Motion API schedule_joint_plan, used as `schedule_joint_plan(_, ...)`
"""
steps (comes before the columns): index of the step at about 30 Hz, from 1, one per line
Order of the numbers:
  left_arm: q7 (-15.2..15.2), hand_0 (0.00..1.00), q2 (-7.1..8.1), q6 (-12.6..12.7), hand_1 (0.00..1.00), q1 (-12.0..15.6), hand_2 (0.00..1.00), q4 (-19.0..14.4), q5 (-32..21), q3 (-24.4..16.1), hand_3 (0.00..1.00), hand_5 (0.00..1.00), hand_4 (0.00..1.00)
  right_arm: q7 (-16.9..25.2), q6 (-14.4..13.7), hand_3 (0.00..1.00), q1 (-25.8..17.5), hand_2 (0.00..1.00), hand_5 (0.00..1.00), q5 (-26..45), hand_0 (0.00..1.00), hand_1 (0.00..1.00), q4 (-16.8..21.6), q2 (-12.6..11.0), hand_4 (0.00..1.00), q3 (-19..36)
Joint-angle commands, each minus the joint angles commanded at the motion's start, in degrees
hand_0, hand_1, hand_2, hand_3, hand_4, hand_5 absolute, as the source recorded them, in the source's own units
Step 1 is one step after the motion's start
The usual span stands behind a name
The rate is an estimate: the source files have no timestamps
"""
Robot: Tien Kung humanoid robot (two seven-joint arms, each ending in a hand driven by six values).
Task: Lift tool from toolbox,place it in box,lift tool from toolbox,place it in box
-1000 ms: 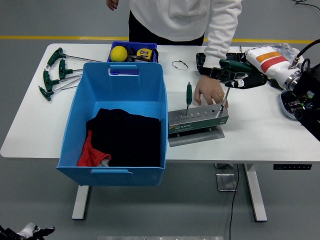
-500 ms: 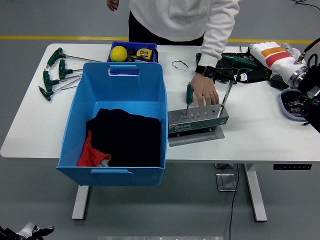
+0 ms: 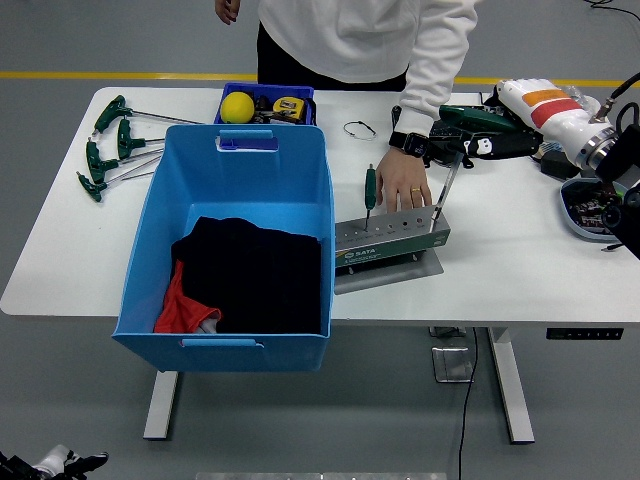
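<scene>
Standing flat just in from the table's near edge, the toolbox (image 3: 391, 240) could tip if its tool (image 3: 446, 188), gripped at the top by the right hand (image 3: 452, 143), binds in its slot while a person's hand (image 3: 408, 186) steadies the rack.

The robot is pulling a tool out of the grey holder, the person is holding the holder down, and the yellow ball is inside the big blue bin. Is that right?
Not quite. In the head view the yellow ball sits in the small dark-blue tray behind the big blue bin. The right hand does grip a tool in the grey holder, steadied by the person's hand.
</scene>
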Motion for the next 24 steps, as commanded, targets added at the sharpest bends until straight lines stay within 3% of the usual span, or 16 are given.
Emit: schedule_joint_plan(24,0.20,0.691,0.00,-0.09,0.659,0.55,0.678,0.00,1.77,-1.17,0.628,0.667,0.660,0.11,1.87,0.002,-0.65,0.002,0.691,0.58,0.002,0.002,6.14,-1.79,0.851,2.94)
